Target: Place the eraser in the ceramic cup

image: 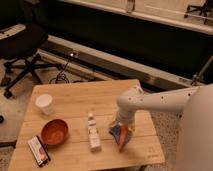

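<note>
- the claw is low over the right part of the wooden counter, right by the orange-and-blue pointed items; whether it is wide, narrow or holding anything, i cannot tell.
- the eraser lies flat at the counter's near left corner, just beside the orange-red bowl.
- the ceramic cup stands upright behind the bowl, well apart from the claw.
- a white bottle stands between bowl and claw.

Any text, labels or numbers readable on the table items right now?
None can be read.
eraser: print on white and red face, too blurred.
white bottle: label too blurred.
ceramic cup, orange-red bowl: no markings visible.
gripper, low at the orange-and-blue items right of the bottle: no lettering visible.
</note>
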